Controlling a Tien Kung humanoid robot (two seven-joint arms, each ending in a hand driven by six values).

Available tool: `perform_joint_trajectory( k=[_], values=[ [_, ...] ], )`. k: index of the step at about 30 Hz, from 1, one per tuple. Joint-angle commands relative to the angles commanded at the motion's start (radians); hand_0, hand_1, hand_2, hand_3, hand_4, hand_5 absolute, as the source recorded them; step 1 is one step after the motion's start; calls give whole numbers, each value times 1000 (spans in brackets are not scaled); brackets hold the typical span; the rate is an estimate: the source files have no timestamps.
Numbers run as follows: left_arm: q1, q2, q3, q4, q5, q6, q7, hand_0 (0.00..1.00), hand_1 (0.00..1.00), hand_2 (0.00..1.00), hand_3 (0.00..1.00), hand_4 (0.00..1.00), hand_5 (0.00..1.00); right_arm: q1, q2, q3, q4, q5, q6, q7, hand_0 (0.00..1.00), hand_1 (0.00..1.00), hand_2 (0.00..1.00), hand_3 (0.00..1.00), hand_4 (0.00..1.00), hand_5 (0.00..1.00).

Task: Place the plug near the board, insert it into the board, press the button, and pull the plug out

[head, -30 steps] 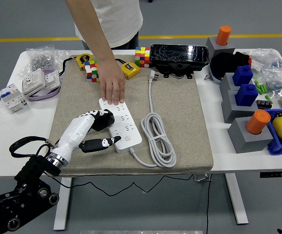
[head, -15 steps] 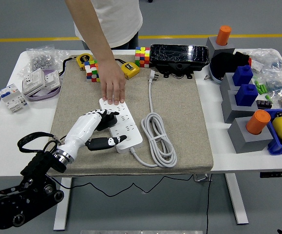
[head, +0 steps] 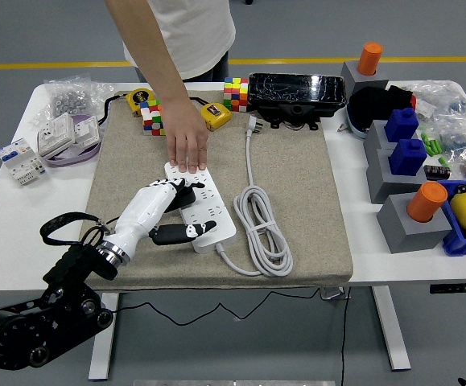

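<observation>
My left hand (head: 158, 211), fingers curled around the black plug (head: 179, 199), sits atop the white power strip (head: 201, 207), whose long axis runs away from me.

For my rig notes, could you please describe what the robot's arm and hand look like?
The robot hand has a glossy white shell with black fingertips and a black thumb. A silver metal ring joins it to a bulky black arm with round joint housings. A black cable loops out beside the wrist.
</observation>
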Motion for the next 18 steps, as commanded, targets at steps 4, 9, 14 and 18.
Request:
perform_joint_trajectory(
  k=[4,9,14,18],
  values=[
    [3,0,-1,-11,0,4,-5,769,806,788,749,891,587,-1,0,1,0,-1,0,0,582,672,685,616,980,519],
    [6,1,0,-23,-2,9,-10,739,797,784,744,891,588,-1,-1,2,1,-2,-1,1,581,672,684,616,980,520],
    [9,3,-8,-32,-13,21,-31,737,793,783,742,892,592,0,0,3,1,-2,-2,2,582,671,684,615,980,519],
    [16,8,-27,-64,-23,32,-54,737,793,783,742,892,592,0,-1,3,2,-3,-2,3,582,671,684,615,980,519]
  ],
)
